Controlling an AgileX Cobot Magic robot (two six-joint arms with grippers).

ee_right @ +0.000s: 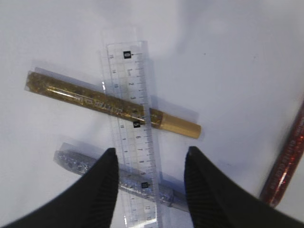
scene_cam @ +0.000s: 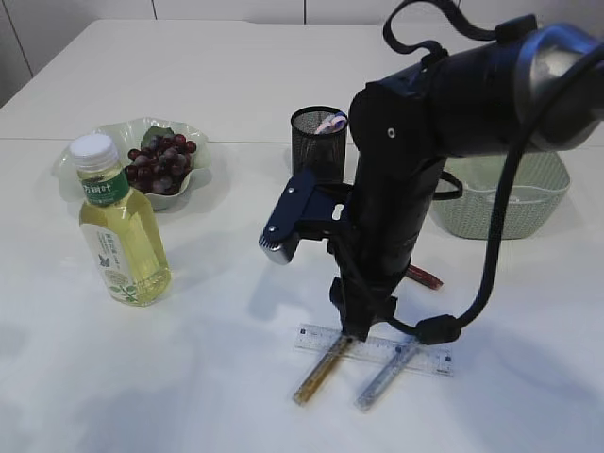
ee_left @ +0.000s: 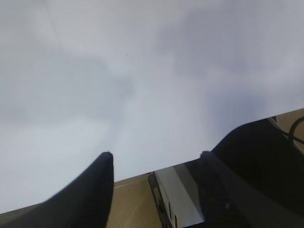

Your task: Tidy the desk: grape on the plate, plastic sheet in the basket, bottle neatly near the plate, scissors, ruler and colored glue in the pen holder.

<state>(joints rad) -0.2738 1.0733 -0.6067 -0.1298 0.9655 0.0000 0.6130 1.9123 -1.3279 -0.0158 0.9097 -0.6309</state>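
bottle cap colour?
White, on the bottle; clearest in the exterior view.

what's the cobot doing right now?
Desk tidy, partway through. The right gripper hangs open over the clear ruler, fingers either side of it; the ruler lies across the gold glue tube and silver glue tube, with a red glue tube off to the side. Grapes are on the plate, the bottle stands beside it. The left gripper is open and holds nothing.
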